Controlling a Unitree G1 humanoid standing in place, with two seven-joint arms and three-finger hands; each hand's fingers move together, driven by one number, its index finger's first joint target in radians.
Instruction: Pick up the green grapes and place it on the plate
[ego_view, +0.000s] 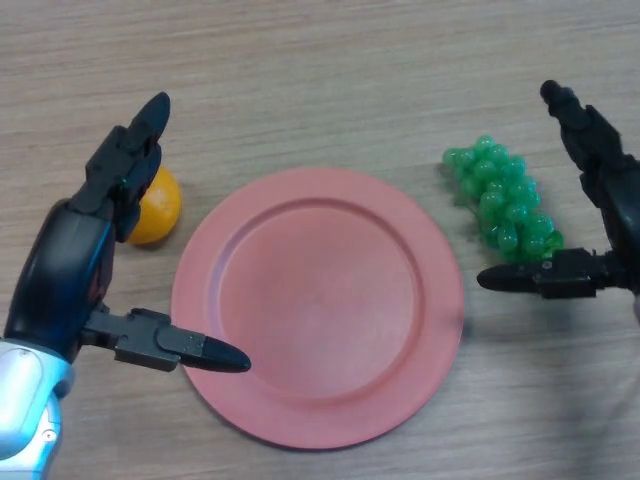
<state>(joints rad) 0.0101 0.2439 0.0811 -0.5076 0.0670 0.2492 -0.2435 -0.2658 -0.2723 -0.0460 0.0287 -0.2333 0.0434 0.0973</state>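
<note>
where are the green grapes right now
In the head view the green grapes lie on the table on the robot's right, just off the plate rim, beside the open right hand.

The left hand (100, 215) hides part of what may be an orange (160, 210).

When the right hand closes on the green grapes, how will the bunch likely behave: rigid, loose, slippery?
The green grapes are a cluster of small glossy beads, so they probably look slick and may slip from the open right hand. The lumpy bunch seems unlikely to roll. Whether it flexes or lifts as one piece cannot be told from here.
</note>
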